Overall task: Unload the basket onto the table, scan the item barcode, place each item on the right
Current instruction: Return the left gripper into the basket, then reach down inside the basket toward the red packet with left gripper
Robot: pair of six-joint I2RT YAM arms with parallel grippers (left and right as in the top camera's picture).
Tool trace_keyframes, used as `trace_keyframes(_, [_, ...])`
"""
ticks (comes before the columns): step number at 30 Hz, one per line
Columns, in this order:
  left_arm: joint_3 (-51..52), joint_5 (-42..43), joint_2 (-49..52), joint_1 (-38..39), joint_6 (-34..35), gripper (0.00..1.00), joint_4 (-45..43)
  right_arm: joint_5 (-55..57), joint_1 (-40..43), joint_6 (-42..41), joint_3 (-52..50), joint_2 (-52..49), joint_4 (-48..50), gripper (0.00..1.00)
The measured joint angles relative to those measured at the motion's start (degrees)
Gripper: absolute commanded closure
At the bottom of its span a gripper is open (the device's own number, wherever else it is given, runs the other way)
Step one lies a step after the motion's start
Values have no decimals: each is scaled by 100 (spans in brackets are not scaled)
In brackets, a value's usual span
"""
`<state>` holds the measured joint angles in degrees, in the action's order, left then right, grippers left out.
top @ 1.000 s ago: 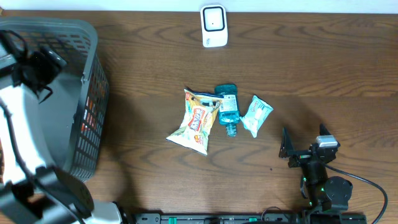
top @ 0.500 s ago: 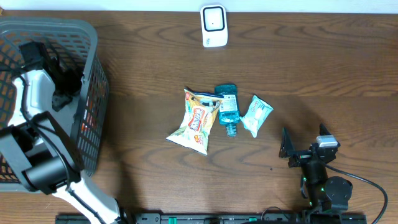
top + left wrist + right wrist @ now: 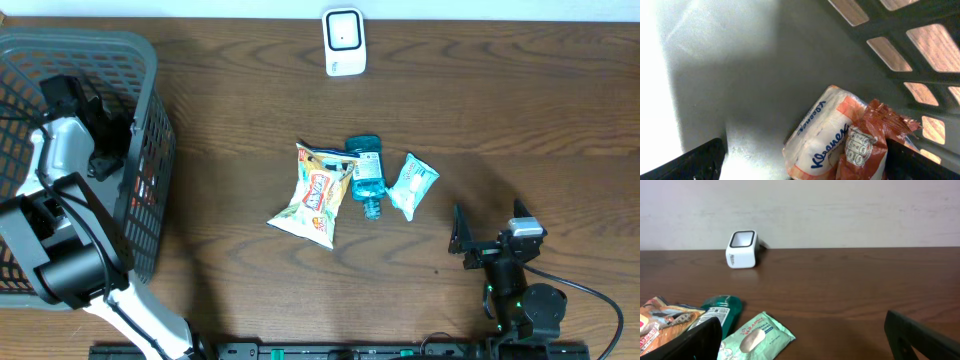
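My left gripper (image 3: 106, 140) reaches down inside the grey basket (image 3: 150, 75) at the left. In the left wrist view it (image 3: 805, 172) stands open just above a white and orange Kleenex pack (image 3: 820, 132) and a crumpled orange-brown packet (image 3: 867, 150) on the basket floor, touching neither. The white barcode scanner (image 3: 343, 42) stands at the far middle of the table, also in the right wrist view (image 3: 743, 242). My right gripper (image 3: 488, 238) rests open and empty near the front right, facing the scanner.
Mid-table lie a yellow snack bag (image 3: 315, 195), a teal bottle (image 3: 367, 175) and a green wipes pack (image 3: 412, 185). The wipes pack (image 3: 757, 337) lies just ahead of my right gripper's left finger (image 3: 690, 342). The basket's mesh wall (image 3: 920, 55) stands close on the left gripper's right.
The left arm has swung from the table's left edge into the basket and dropped a little lower. The right arm and the table items have not moved.
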<state>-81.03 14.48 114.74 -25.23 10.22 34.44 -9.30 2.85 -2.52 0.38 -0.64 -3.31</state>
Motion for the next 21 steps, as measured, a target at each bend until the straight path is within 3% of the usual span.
trace_keyframes(13, [730,-138,-291,57,26,0,-1128,2,0,-2,0,0,-2,1])
trace_keyframes(21, [848,-323,-317,166,31,0,-1370,2,0,0,0,0,-2,1])
